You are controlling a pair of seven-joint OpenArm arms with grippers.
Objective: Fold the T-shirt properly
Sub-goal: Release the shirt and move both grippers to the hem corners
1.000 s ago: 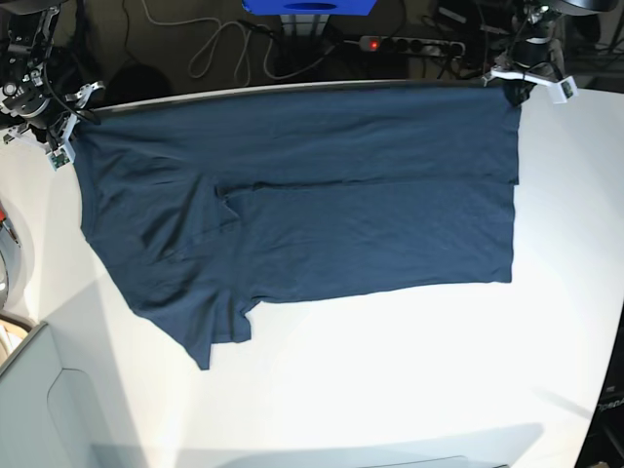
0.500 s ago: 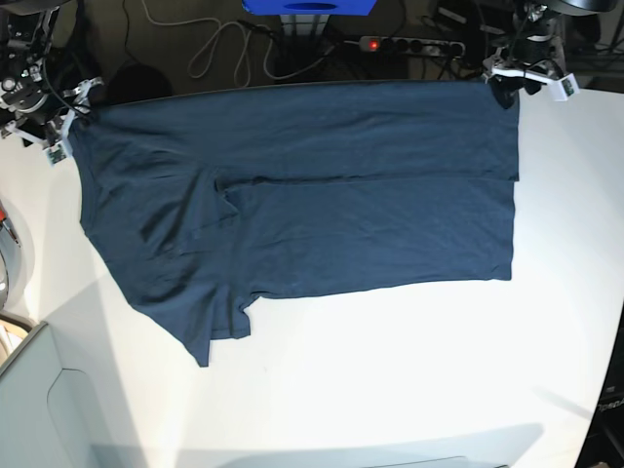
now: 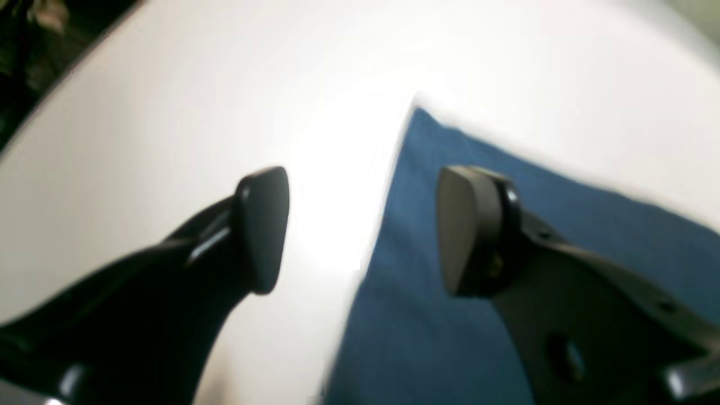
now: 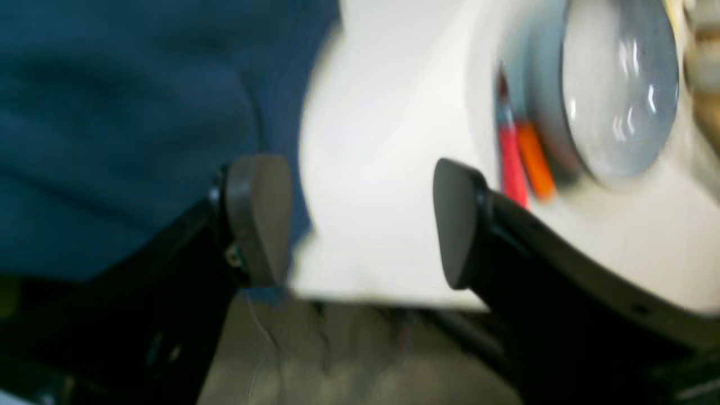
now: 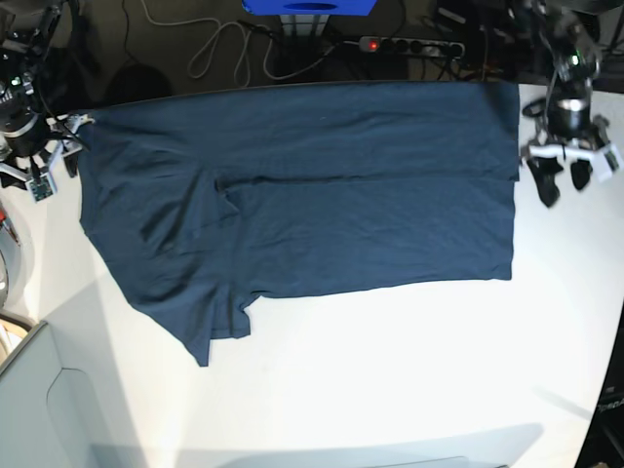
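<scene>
The dark navy T-shirt [image 5: 322, 195] lies flat on the white table [image 5: 409, 370], its far part folded over along a seam across the middle, one sleeve pointing to the near left. My left gripper [image 5: 564, 180] hovers just off the cloth's right edge, open and empty. In the left wrist view the shirt [image 3: 416, 337] corner lies below the left gripper [image 3: 365, 228], one finger over cloth, the other over bare table. My right gripper [image 5: 54, 161] stands open at the shirt's far left corner. In the right wrist view it [image 4: 357, 222] is empty, the shirt [image 4: 112, 112] beside its left finger.
A round grey object [image 4: 613, 90] with red and orange parts sits on the table near the right gripper; its rim [image 5: 6, 253] shows at the left edge. Beyond the table's far edge lie a power strip [image 5: 409, 44] and cables [image 5: 219, 44].
Both grippers have opened and let go of the shirt's far corners. The left one moved nearer and rightwards off the cloth; the right one shifted slightly nearer. The far edge now lies flat.
</scene>
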